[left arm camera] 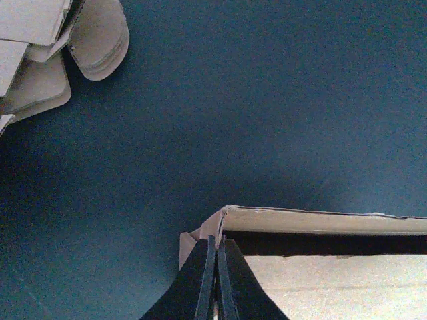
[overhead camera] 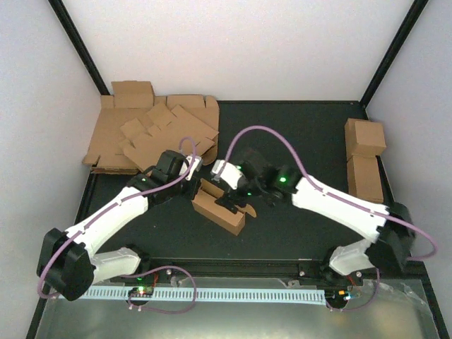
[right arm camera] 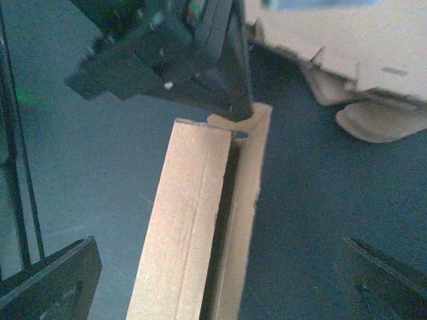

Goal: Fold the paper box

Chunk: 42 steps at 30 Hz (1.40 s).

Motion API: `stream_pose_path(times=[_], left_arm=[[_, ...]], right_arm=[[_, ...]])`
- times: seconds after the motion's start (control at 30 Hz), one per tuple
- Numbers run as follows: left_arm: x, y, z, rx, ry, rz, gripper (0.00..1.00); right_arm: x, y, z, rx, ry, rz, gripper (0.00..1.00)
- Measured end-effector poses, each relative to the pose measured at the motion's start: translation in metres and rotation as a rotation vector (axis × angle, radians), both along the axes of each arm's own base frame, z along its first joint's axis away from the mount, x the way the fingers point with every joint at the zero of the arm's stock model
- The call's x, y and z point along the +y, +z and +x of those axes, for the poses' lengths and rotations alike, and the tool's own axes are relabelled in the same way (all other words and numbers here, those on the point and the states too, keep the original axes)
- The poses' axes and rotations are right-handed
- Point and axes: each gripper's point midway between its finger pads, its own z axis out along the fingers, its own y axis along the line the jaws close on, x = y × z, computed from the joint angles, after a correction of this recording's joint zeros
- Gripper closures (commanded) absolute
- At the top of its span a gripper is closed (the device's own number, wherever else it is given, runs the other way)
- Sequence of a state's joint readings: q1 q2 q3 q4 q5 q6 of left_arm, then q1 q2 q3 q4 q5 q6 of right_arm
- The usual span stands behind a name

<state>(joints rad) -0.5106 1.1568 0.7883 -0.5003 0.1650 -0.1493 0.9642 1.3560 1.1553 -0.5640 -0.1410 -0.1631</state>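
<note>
— What sits on your table (overhead camera: 304,219), biggest first?
— A stack of flat blanks (overhead camera: 141,138) fills your far left corner. Two closed cartons (overhead camera: 365,159) lie along the right edge.
— And the paper box (overhead camera: 215,208)?
— Mid-table, slightly left of centre, with its long walls raised.
— The grippers?
— Your left gripper (left arm camera: 217,250) is pinched tight on the box's end flap. Your right gripper (right arm camera: 213,293) stands wide apart, a finger on either side of the box, clear of it.

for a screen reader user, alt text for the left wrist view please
The left gripper, fingers shut, meets the end corner of the open paper box at the bottom. Dark table fills the rest, flat cardboard blanks top left.
</note>
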Motion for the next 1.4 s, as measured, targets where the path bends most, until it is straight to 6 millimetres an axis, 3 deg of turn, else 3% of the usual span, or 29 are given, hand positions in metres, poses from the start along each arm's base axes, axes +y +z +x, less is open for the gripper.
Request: stream_pose_path(times=[0.17,0.33,0.5,0.77,1.13,1.27,1.4], left_arm=[[0.0,0.003,-0.003,-0.008,-0.005,-0.011,0.99],[0.0,0.003,-0.003,-0.006,0.0,-0.02,0.98],[-0.003,-0.001,-0.005,0.002,0.001,-0.041,0.98],[-0.004,-0.001,-0.004,0.007,0.012,-0.058,0.98],[-0.003,-0.001,-0.006,0.02,0.033,-0.072,0.98],[-0.003,-0.001,-0.007,0.024,0.037,-0.075,0.98],[-0.003,-0.001,-0.008,0.027,0.042,-0.079,0.98]], right_arm=[[0.019,-0.047,-0.003,0.088,0.065,-0.178,0.01],[0.017,-0.079,-0.025,0.145,0.104,-0.307,0.01],[0.011,-0.085,-0.029,0.127,0.084,-0.358,0.01],[0.002,-0.102,-0.021,0.117,-0.01,-0.436,0.01],[-0.001,-0.103,-0.022,0.153,-0.084,-0.425,0.0],[-0.005,-0.102,-0.025,0.158,-0.097,-0.422,0.07],[-0.006,-0.101,-0.027,0.17,-0.109,-0.421,0.01]])
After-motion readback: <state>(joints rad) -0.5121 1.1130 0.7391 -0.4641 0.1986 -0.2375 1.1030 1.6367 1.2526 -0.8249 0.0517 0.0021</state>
